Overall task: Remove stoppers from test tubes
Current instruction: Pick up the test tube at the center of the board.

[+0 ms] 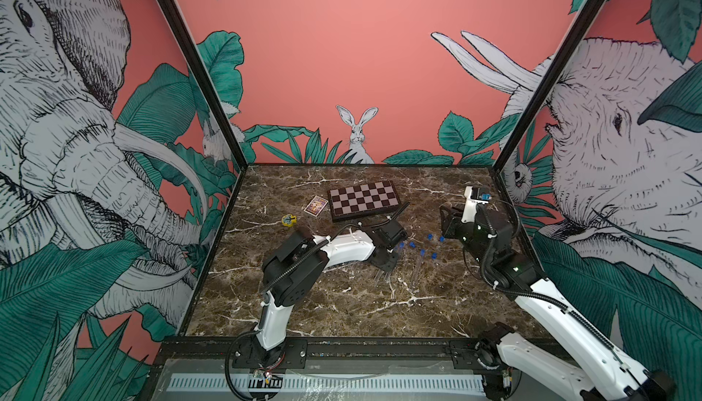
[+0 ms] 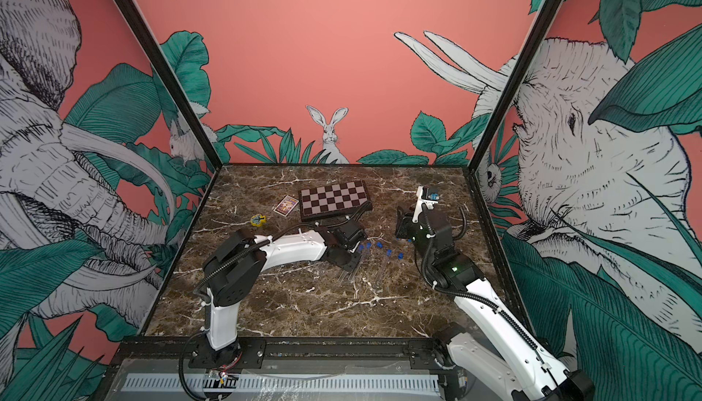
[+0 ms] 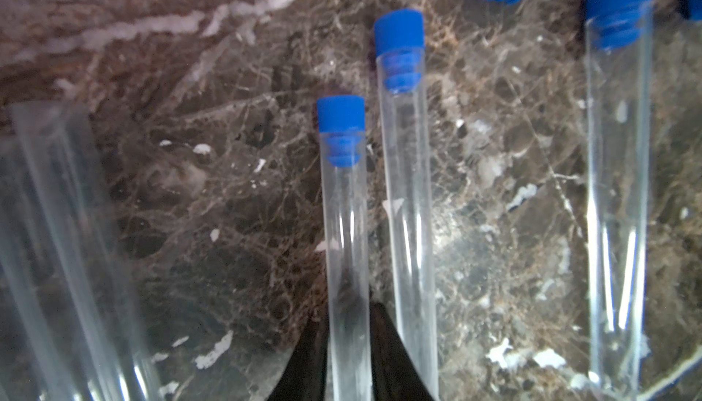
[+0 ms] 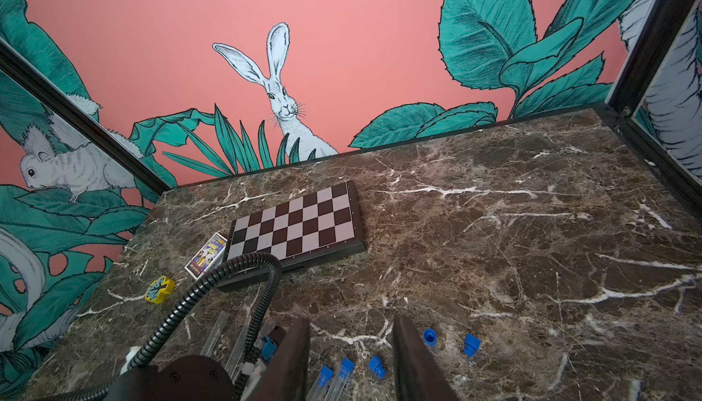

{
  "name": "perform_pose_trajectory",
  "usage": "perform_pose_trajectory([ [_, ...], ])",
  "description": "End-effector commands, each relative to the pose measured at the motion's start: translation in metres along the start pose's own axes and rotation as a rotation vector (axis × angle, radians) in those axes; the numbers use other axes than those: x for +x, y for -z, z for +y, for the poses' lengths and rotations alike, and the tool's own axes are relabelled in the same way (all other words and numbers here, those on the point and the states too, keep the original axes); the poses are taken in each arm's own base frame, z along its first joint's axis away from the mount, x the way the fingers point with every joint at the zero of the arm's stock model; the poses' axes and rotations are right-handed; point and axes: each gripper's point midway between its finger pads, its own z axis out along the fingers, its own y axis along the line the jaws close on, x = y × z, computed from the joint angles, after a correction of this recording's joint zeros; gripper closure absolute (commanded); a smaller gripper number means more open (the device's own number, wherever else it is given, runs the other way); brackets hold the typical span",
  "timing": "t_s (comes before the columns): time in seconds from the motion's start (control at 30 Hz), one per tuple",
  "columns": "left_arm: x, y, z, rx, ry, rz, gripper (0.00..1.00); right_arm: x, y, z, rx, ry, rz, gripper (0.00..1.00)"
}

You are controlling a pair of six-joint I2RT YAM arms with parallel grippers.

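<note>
Not yet clamped with the left gripper point(image 3: 349, 317): fingers point(image 3: 385, 346) either side of a clear tube point(image 3: 347, 251), low in the middle of the left wrist view, well down the shaft from the blue stopper point(image 3: 340, 114) plugged into its far end. Touching or nearly touching it on the right, a second tube point(image 3: 408, 209), also stoppered; toward the right edge, a third tube point(image 3: 615, 190), likewise capped; at the left edge, blurred, seemingly uncapped tubes point(image 3: 57, 228).

Hovering with the right gripper point(image 4: 349, 319) spread and empty, capped tube ends and a loose stopper well below between its fingers, at the bottom middle of the right wrist view; loose stoppers point(image 4: 430, 336) scattered just to the right of it there. In a top view, the whole cluster of test tubes point(image 1: 418, 270) mid-frame, between the two arms.

Partway through, by the look of it: several caps off, at least three to go.

Likely to go wrong at the pull. If gripped so far from the cap, could pivot or slide through the fingers once tugged, being smooth and round. Could drag the second tube along on lifting, given the closeness, and set it rolling. Coming in for the cap, might pinch two neighbouring stoppers at once, or close on the rim of the tube instead. Might also knock the loose stoppers across the bench in passing.
</note>
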Motion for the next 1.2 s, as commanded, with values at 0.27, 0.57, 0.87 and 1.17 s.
perform_pose_trajectory([
  [0.27, 0.006, -0.019, 0.005, -0.035, 0.026, 0.046, 0.79, 0.001, 0.001, 0.005, -0.025, -0.022, -0.004, 0.64],
  [0.57, -0.002, -0.002, 0.008, -0.046, 0.013, 0.004, 0.87, -0.004, 0.004, 0.009, -0.044, -0.035, -0.008, 0.63],
  [0.87, -0.040, 0.079, 0.001, 0.015, -0.038, -0.258, 0.91, -0.007, 0.007, 0.018, -0.096, -0.071, -0.005, 0.62],
  [1.17, -0.060, 0.158, -0.012, 0.126, -0.099, -0.508, 0.91, 0.012, -0.004, 0.035, -0.182, -0.097, 0.078, 0.59],
])
